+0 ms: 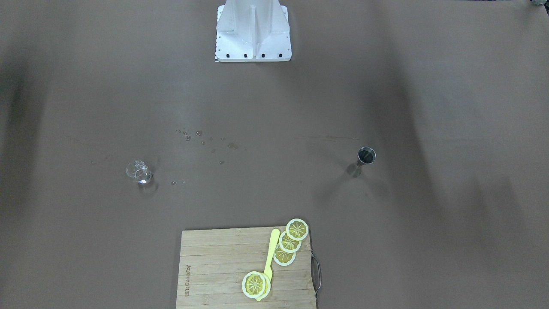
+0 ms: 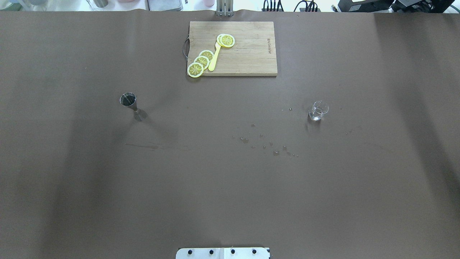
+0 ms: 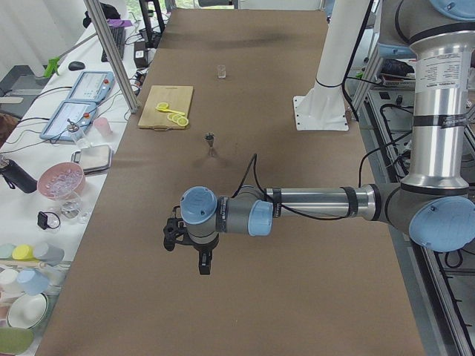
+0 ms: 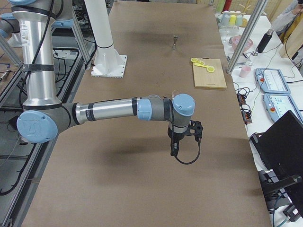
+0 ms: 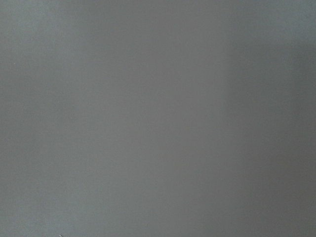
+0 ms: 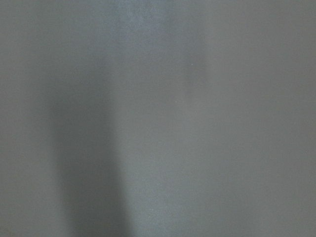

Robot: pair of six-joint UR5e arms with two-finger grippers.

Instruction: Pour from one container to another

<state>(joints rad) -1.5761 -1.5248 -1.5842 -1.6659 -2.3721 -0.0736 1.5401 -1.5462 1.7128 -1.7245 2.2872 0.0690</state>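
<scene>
A steel jigger (image 2: 129, 102) (image 1: 366, 156) stands upright on the brown table, on my left side. On my right side sits a small clear glass beaker (image 2: 318, 110) (image 1: 138, 171), also upright. Neither gripper shows in the overhead or front views. In the exterior left view my left gripper (image 3: 204, 261) hangs over bare table, well short of the jigger (image 3: 211, 139). In the exterior right view my right gripper (image 4: 173, 147) points down over bare table. I cannot tell whether either is open or shut. Both wrist views hold only blurred table surface.
A wooden cutting board (image 2: 248, 50) lies at the far middle edge, with lemon slices (image 2: 201, 62) and a yellow knife (image 2: 214, 59) on it. Water drops (image 2: 266, 144) dot the table between the containers. The robot's white base (image 1: 253, 30) stands at the near edge.
</scene>
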